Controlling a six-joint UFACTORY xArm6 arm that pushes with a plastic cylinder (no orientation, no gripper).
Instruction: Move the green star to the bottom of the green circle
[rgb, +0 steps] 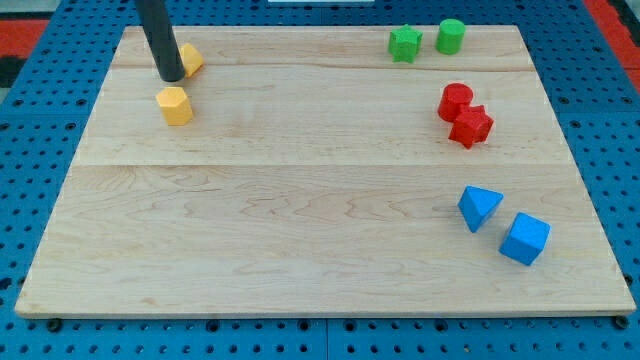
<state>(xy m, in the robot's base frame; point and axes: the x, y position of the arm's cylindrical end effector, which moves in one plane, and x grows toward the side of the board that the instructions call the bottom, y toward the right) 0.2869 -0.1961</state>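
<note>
Blue cube (525, 238), nearest, lies loose.

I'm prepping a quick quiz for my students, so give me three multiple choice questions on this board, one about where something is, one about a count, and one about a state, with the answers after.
1. Where is the green star relative to the green circle?
A. at its left
B. below it
C. at its right

2. How many blocks are on the board?
A. six
B. eight
C. ten

3. What is my tip doing?
A. pushing the green star
B. resting between the blue blocks
C. standing by the yellow blocks, far from the green ones

Answers:
1. A, the star sits at the view's left of the circle, near the top edge.
2. B, two yellow, two green, two red, two blue.
3. C, my tip is at the upper yellow block, just above the lower yellow block.
</note>
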